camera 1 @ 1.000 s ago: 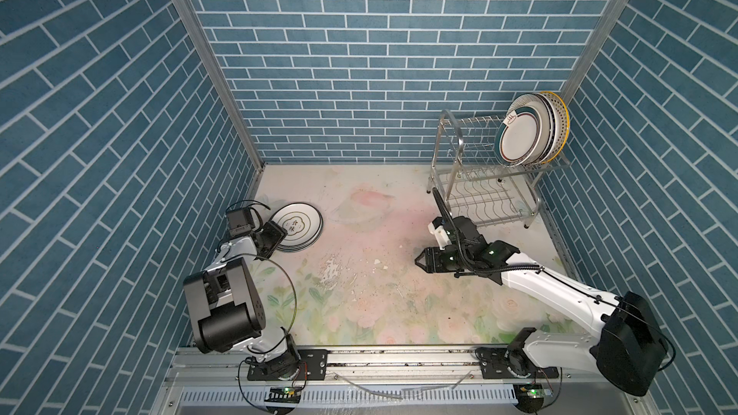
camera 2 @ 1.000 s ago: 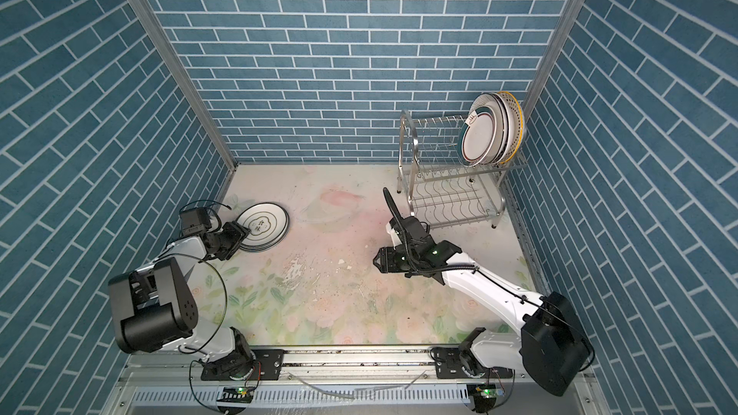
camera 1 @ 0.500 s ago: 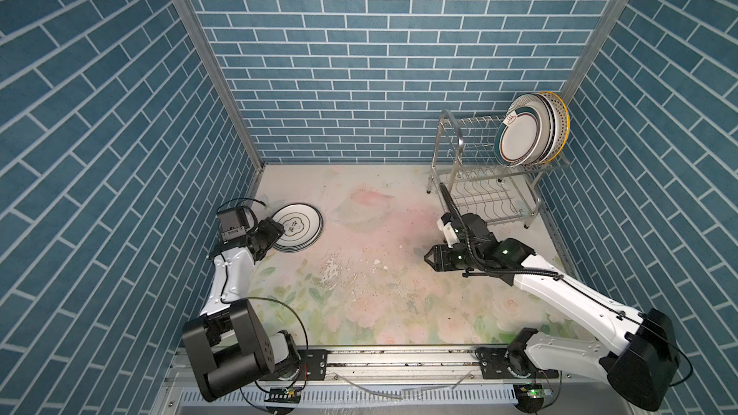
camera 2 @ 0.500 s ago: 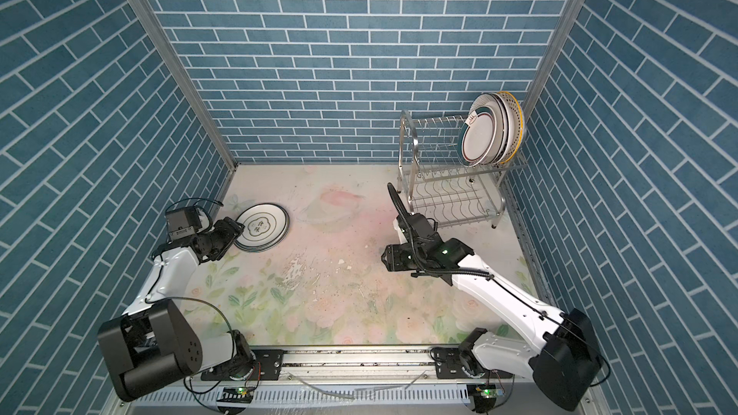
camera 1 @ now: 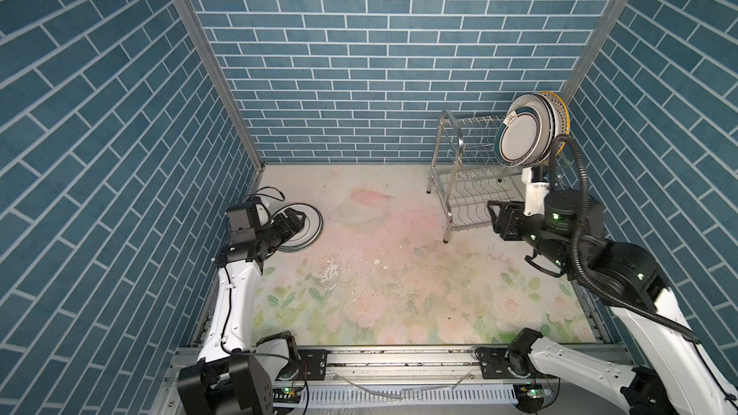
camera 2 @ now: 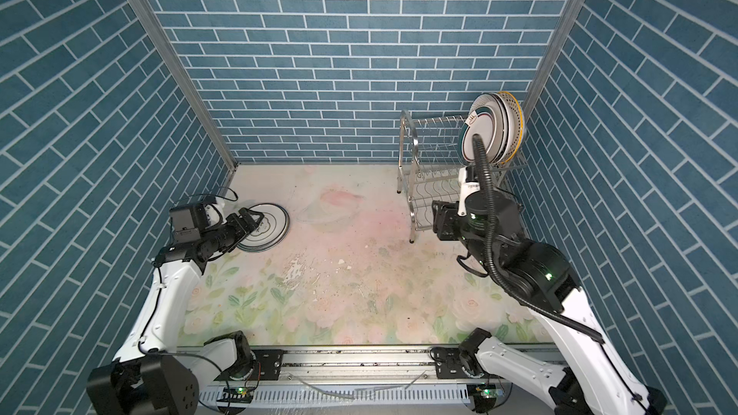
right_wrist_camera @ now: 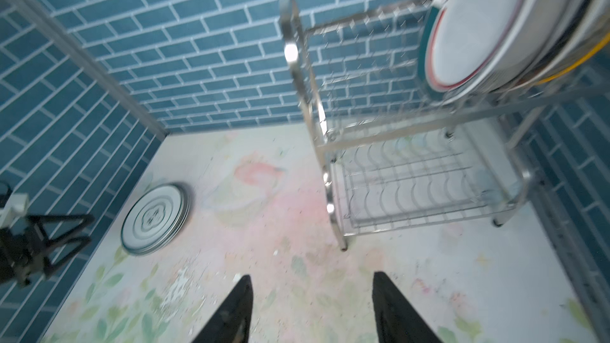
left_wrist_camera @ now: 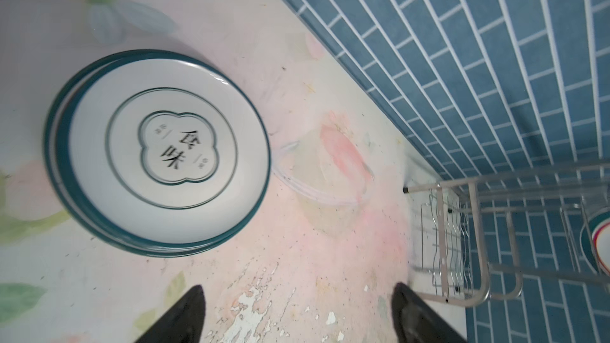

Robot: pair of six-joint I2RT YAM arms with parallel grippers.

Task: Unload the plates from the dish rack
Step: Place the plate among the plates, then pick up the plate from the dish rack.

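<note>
Several white plates [camera 1: 523, 137] [camera 2: 485, 133] [right_wrist_camera: 478, 34] stand on edge at the right end of the upper tier of the steel dish rack [camera 1: 459, 153] [camera 2: 415, 153] [right_wrist_camera: 303, 77]. A low stack of teal-rimmed plates [camera 1: 309, 229] [camera 2: 271, 229] [left_wrist_camera: 158, 150] [right_wrist_camera: 155, 219] lies flat at the table's left. My left gripper [camera 1: 297, 219] [camera 2: 251, 219] [left_wrist_camera: 297, 292] hovers at the stack's near edge, open and empty. In front of the rack's lower tier my right gripper [camera 1: 493, 217] [camera 2: 437, 219] [right_wrist_camera: 312, 278] is open, holding nothing.
The rack's lower tier [right_wrist_camera: 412, 186] holds nothing. Blue brick walls [camera 1: 359, 53] close the back and both sides, the right wall just behind the rack. The floral mat [camera 1: 379, 273] has flaked patches in the middle. A black cable loops up in front of the racked plates [camera 2: 479, 161].
My left gripper's jaws have opened wider beside the flat stack. The right arm has swung right and back, from the table's middle to the front of the rack.
</note>
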